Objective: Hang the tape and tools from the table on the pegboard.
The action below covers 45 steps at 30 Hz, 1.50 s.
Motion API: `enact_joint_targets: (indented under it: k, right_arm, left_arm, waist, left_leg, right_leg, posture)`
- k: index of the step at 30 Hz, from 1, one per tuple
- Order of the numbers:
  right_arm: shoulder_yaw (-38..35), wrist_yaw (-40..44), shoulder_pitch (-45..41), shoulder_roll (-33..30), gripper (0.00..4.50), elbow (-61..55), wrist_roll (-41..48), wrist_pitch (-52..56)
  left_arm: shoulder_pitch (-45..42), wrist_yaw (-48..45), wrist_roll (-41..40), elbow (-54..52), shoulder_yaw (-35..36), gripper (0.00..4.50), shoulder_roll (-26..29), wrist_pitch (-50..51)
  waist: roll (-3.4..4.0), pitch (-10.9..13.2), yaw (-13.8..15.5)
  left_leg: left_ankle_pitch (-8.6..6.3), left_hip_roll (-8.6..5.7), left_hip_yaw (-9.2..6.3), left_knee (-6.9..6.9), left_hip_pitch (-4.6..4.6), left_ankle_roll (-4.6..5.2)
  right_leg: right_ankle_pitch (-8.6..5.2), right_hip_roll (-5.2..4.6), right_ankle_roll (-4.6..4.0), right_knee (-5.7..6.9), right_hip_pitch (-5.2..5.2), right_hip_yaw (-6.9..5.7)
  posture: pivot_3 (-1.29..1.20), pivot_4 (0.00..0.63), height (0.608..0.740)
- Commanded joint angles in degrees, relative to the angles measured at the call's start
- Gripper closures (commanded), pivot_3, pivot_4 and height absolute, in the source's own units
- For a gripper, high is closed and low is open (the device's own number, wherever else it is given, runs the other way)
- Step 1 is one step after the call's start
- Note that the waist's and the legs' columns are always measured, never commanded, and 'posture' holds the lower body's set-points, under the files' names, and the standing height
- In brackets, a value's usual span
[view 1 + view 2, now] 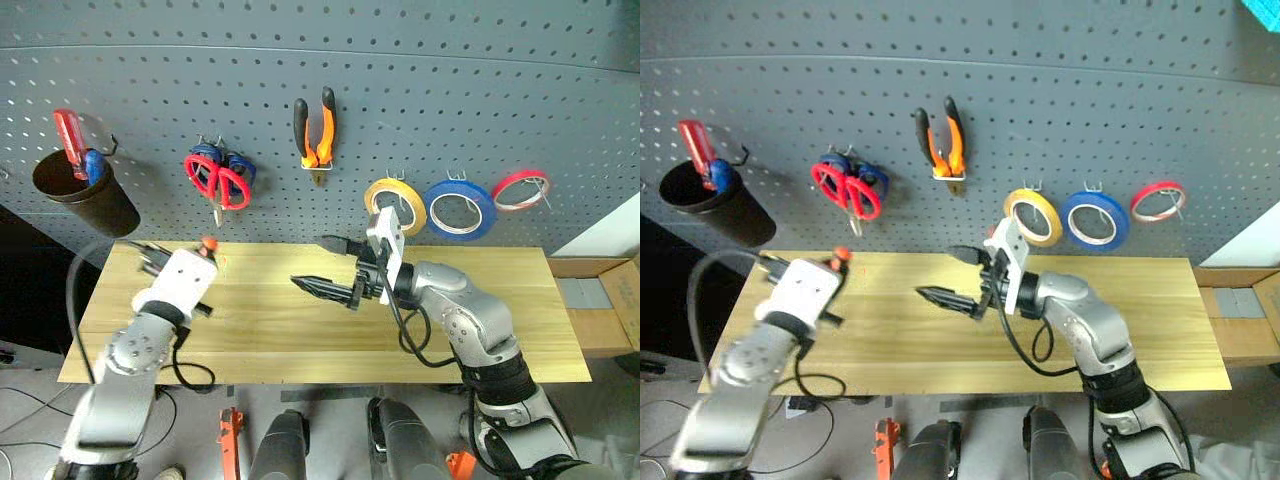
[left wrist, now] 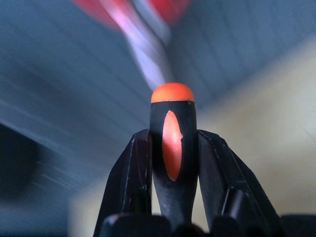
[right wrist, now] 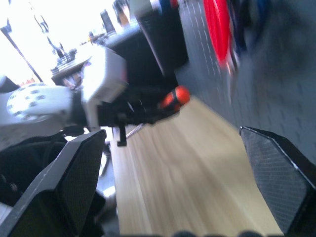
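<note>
My left gripper [image 2: 173, 137] is shut on the screwdriver [image 2: 172, 133], a slim black handle with orange insets and an orange cap [image 1: 208, 243], held above the left part of the wooden table [image 1: 300, 335]. Over the table's middle my right gripper [image 1: 332, 266] stands open and holds nothing, its fingers pointing toward the left arm. On the pegboard [image 1: 450, 90] hang the red-handled scissors [image 1: 220, 182], the orange-and-black pliers [image 1: 316, 130] and the yellow tape [image 1: 394, 205]. The right wrist view catches the left gripper with the screwdriver's orange cap [image 3: 175, 98].
A blue tape ring [image 1: 459, 208] and a red tape ring [image 1: 520, 190] hang to the right of the yellow one. A black cup [image 1: 85, 192] on the board's left holds a red-handled screwdriver [image 1: 68, 132]. Blue-handled scissors [image 1: 240, 165] hang behind the red ones. A cardboard box [image 1: 610, 300] sits past the table's right end.
</note>
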Motion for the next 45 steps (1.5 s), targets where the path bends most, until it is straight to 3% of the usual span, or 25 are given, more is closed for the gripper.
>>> enact_joint_targets:
  k: [1,6,9,14,19,25,37,45]
  right_arm:
    - [-1.25,-2.27,-3.33,2.94,0.0,-3.26,2.21,-1.23]
    - [-1.99,-4.59,-7.26,6.91,0.0,-0.73,2.93,-1.68]
    - [-2.43,-5.25,-9.86,8.36,0.0,2.07,2.4,-3.6]
    - [-1.89,-5.93,-12.28,9.51,0.0,5.51,0.89,-6.42]
    - [-1.6,-7.14,-13.84,10.49,0.0,7.75,-1.0,-8.35]
    - [-0.79,-7.79,-13.33,10.11,0.0,7.8,-2.66,-9.15]
    - [-0.21,-7.44,-12.29,9.71,0.0,8.04,-2.85,-9.5]
    - [-0.33,-7.17,-12.52,9.44,0.0,8.7,-2.74,-9.91]
  left_arm:
    - [-4.23,3.09,3.61,-4.11,7.3,3.56,1.78,-0.71]
    - [-16.68,5.61,4.01,5.24,9.09,3.56,3.95,-3.42]
    - [-29.04,7.23,1.89,17.27,8.21,3.56,4.14,-7.69]
    - [-43.33,9.07,-3.54,34.45,8.19,3.56,0.36,-13.72]
    - [-51.57,8.88,-5.38,45.42,6.21,3.56,-1.19,-20.17]
    - [-51.08,10.2,-7.33,49.26,6.94,3.56,-2.86,-22.81]
    - [-45.8,12.9,-8.92,41.83,9.88,3.56,-2.53,-18.21]
    - [-37.3,16.42,-10.57,32.07,15.2,3.56,-3.89,-10.28]
  waist:
    - [0.12,-1.04,0.25]
    - [0.1,-2.81,1.19]
    - [-0.1,-3.04,2.01]
    - [-0.24,-3.32,2.42]
    - [-0.34,-3.53,1.91]
    - [-0.34,-3.59,0.36]
    - [-0.38,-3.73,-0.29]
    - [-0.38,-3.87,-0.64]
  left_leg:
    - [0.0,-0.01,0.02,0.0,0.03,0.0]
    - [0.11,-0.08,0.01,0.02,0.13,-0.08]
    - [0.19,-0.14,0.02,0.03,0.41,-0.09]
    - [0.44,-0.14,-0.14,0.08,0.46,-0.34]
    - [0.47,-0.11,-0.12,0.08,0.48,-0.39]
    - [0.47,-0.1,-0.12,0.08,0.48,-0.4]
    - [0.54,-0.13,-0.24,0.38,0.52,-0.4]
    - [0.52,-0.09,-0.28,0.72,0.54,-0.39]
  right_leg:
    - [0.0,0.02,0.0,0.02,0.01,-0.07]
    - [0.17,0.2,-0.05,0.06,0.11,-0.22]
    - [0.22,0.37,-0.08,0.02,0.49,-0.45]
    - [0.44,0.43,-0.36,0.03,0.66,-1.07]
    - [0.47,0.5,-0.4,0.08,0.63,-1.1]
    - [0.47,0.45,-0.41,0.11,0.58,-1.08]
    - [0.47,0.31,-0.41,0.84,0.45,-1.05]
    - [0.51,0.31,-0.47,0.98,0.45,-1.03]
  posture:
    - [0.11,0.132,0.74]
    - [0.12,0.119,0.74]
    - [0.11,0.11,0.74]
    - [0.1,0.11,0.74]
    - [0.06,0.111,0.74]
    - [0.05,0.112,0.74]
    - [0.08,0.11,0.74]
    - [0.09,0.111,0.74]
